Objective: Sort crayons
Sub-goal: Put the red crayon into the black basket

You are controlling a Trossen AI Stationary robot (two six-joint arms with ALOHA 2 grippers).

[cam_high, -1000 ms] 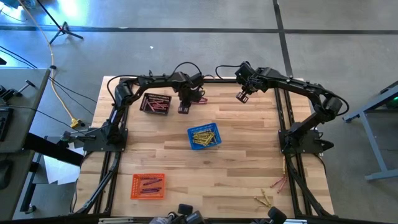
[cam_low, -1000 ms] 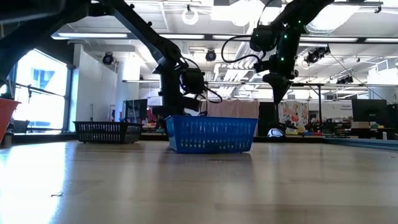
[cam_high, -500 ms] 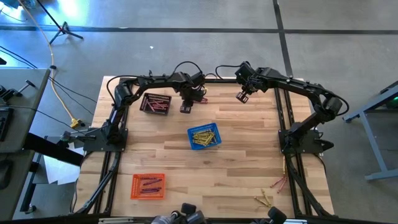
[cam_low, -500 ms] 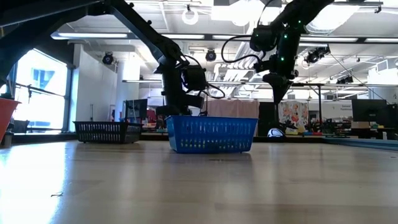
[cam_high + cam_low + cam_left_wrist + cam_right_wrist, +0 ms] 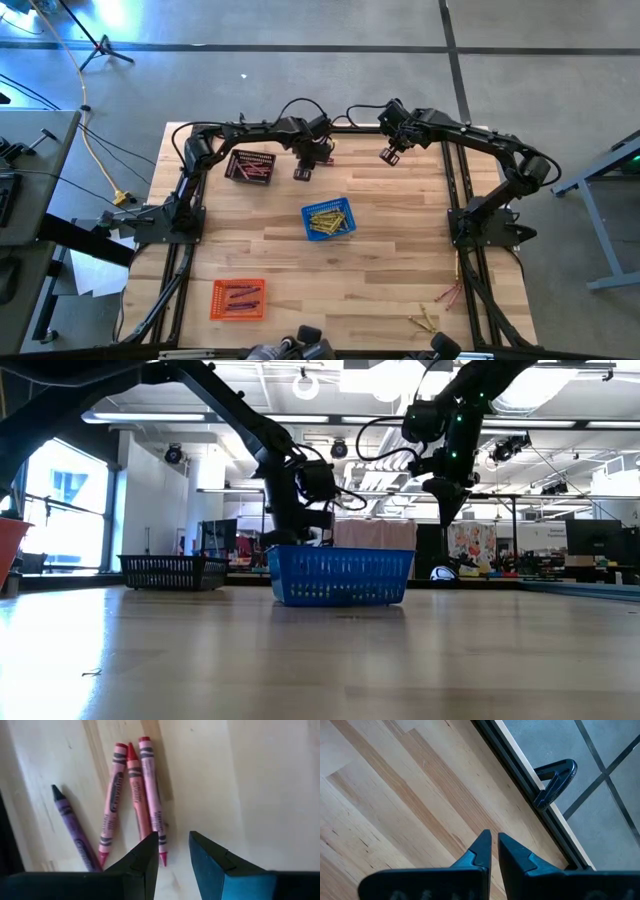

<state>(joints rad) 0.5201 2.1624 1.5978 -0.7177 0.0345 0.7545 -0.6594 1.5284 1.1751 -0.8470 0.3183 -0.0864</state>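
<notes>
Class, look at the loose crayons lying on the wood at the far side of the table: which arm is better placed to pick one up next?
The left. Its tool hangs open over three red-pink crayons and a purple crayon; the right tool sees only bare table.

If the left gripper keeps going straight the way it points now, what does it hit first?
Most likely the red-pink crayons lying on the wooden table. The left gripper is open just above the nearest one's tip; a purple crayon lies off to the side. Depth is unclear.

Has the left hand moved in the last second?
Yes. The left hand has shifted right, away from the black basket.
</notes>
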